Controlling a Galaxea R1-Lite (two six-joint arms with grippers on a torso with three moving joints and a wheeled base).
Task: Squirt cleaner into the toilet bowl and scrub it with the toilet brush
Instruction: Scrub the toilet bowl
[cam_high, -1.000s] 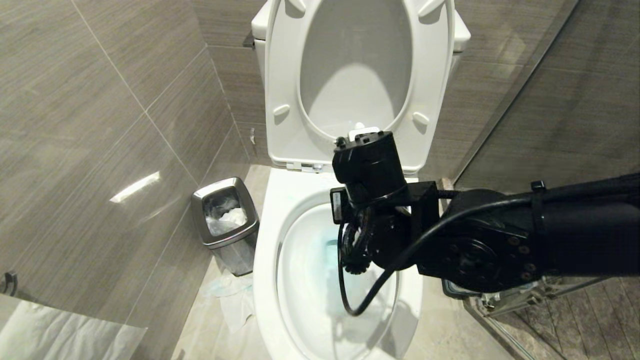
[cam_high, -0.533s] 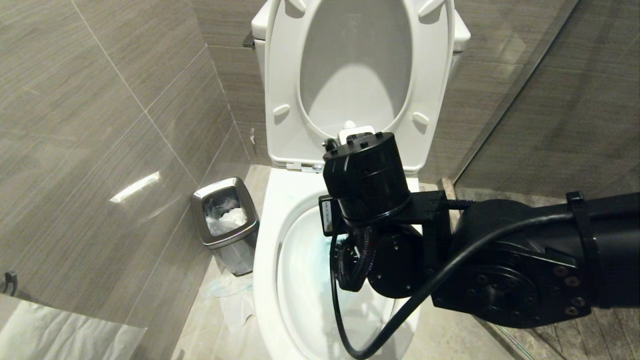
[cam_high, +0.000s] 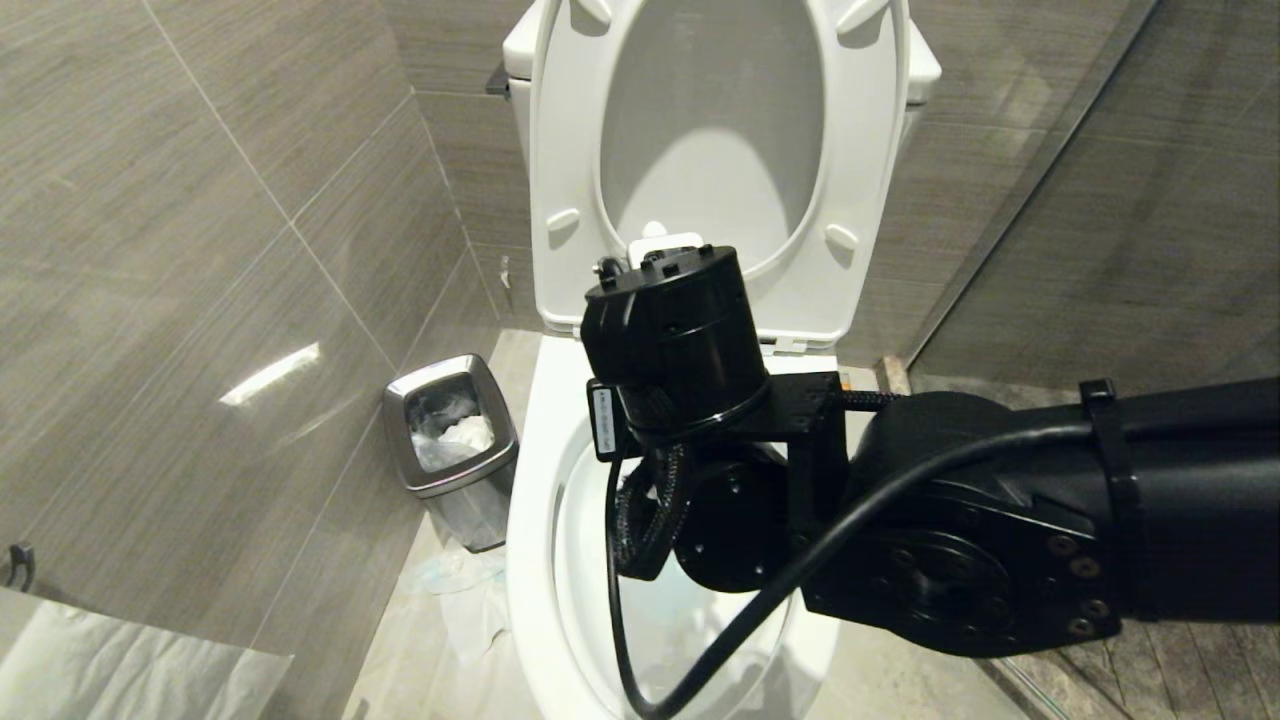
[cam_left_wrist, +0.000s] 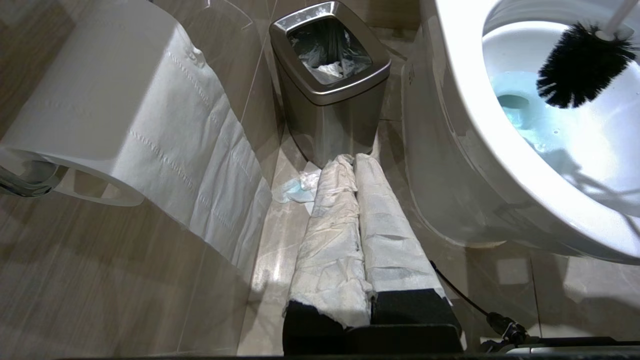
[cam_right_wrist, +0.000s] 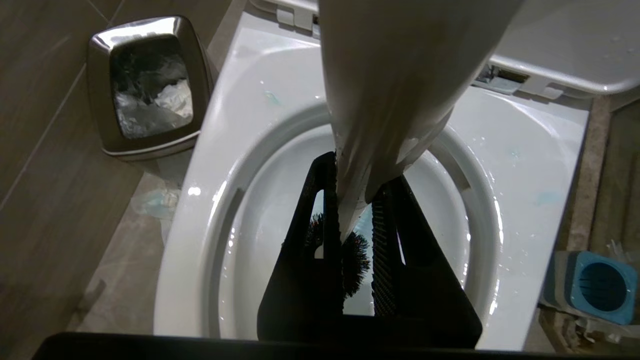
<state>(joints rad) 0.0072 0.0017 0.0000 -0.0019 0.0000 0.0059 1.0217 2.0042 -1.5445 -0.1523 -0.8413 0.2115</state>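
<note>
Right gripper sits over the toilet bowl, fingers pinched on the white handle of the toilet brush. Handle runs down between the two black fingers; black bristle head hangs inside the bowl, above the blue-tinted water, near the drain opening. From the left wrist view the bristles look clear of the water surface; contact with the bowl wall can't be confirmed. Right arm's wrist housing blocks most of the bowl in the head view, cable looping down in front of the rim.

Seat and lid are raised against the tank. Blue smears of cleaner on the rim and inside the bowl.

Left gripper is parked low beside the bowl's outer wall, both fingers wrapped in white paper and pressed together, holding nothing.

Steel waste bin stands just beside the bowl, on the tiled-wall side. Brush holder, blue top, sits on the floor at the bowl's opposite side. Paper roll hangs on the wall, further from the bowl than the bin.
</note>
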